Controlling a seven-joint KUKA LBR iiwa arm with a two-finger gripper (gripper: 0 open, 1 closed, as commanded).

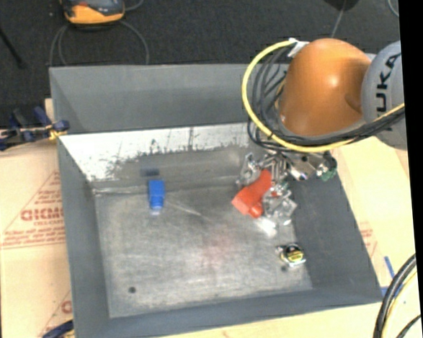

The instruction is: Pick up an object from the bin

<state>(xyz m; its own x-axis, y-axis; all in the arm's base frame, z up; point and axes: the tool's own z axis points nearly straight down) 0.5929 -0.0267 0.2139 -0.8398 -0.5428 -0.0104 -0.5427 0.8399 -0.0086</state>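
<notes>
Sitting against a red blocky pc (248, 200), rt side of bin (82, 231): metal pincer (272, 209); grip state can't tell.

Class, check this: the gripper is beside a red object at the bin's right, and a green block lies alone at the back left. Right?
No. The camera view shows the block is blue, not green; the gripper is indeed beside the red object at the right of the bin.
</notes>
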